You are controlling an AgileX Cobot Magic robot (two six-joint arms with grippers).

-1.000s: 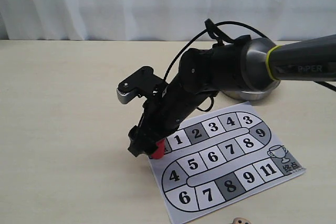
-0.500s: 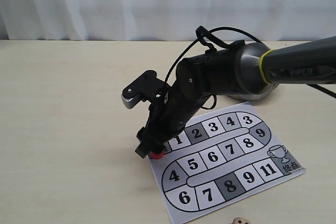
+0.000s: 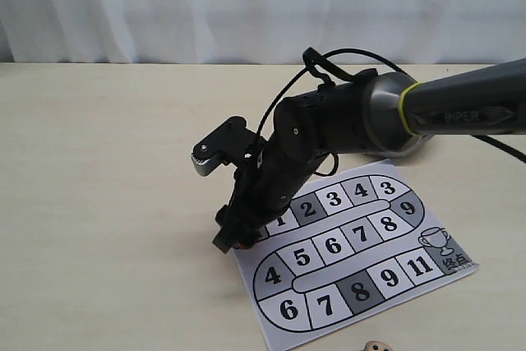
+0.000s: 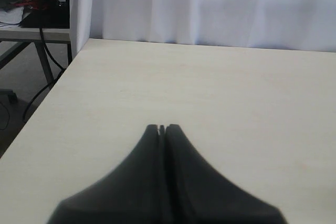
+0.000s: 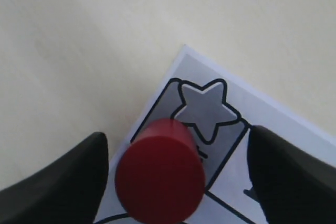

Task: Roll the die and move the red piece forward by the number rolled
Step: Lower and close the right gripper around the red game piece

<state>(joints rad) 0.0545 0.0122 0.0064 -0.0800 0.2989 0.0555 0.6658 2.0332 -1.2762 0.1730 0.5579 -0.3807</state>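
Note:
The red piece (image 5: pixel 160 174) stands upright at the edge of the star square (image 5: pixel 203 109) at the numbered board's (image 3: pixel 271 322) corner. My right gripper (image 5: pixel 177 140) is open and straddles it, one dark finger (image 5: pixel 73 187) on each side, with a gap to the piece on both sides. In the exterior view the right gripper (image 3: pixel 233 236) is low at the board's left corner, and only a sliver of the red piece (image 3: pixel 244 243) shows under it. The die (image 3: pixel 376 346) lies at the bottom edge, off the board. My left gripper (image 4: pixel 162 128) is shut over bare table.
The right arm's black wrist and cable (image 3: pixel 283 96) hang over the board's squares 1 and 2. A white curtain (image 3: pixel 246 6) closes the back. A desk and cables (image 4: pixel 37 19) stand beyond the table's far corner in the left wrist view.
The right gripper has shifted right and settled lower around the red piece, which is now mostly hidden in the exterior view. The die and the board have not moved.

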